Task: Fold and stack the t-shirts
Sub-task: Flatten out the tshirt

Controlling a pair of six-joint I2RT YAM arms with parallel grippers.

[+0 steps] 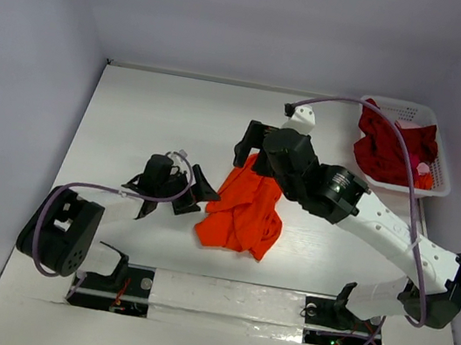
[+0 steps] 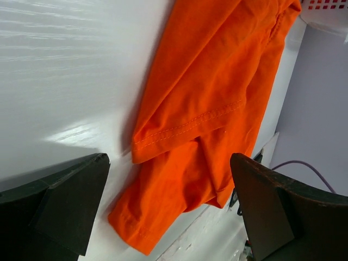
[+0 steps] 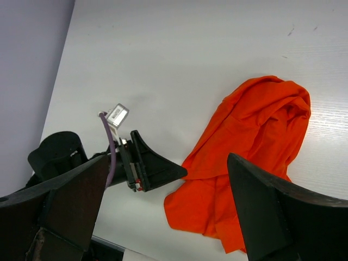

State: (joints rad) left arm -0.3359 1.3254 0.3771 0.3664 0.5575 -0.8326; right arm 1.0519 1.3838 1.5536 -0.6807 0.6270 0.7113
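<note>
- While both arms reach over the white table [image 1: 162, 108], the orange t-shirt [image 1: 243, 212] lies crumpled near the middle of it, closer to the arm bases than to the far wall.
- The left fingers [image 1: 204, 186] stand spread wide, just beside the shirt's left edge, pointing toward it.
- From the left wrist view, the orange t-shirt [image 2: 206, 98] fills the space ahead of the left fingers [image 2: 70, 201]; a stitched hem runs across a folded layer, and nothing sits between the two fingers.
- The right fingers [image 1: 252, 141] are also spread wide, positioned over the far end of the shirt in the top view.
- From the right wrist view, the right fingers [image 3: 266, 212] hold nothing; the orange t-shirt [image 3: 255, 141] lies below them in loose folds, with the left fingers [image 3: 155, 168] beside its edge.
- Whether either arm touches the cloth cannot be told from these views.
- The dark red t-shirt [image 1: 389, 150] sits bunched inside the white basket [image 1: 442, 181] at the table's far right corner, well apart from the orange one.
- A purple cable [image 1: 340, 100] arcs from the right arm's wrist and passes in front of the basket.
</note>
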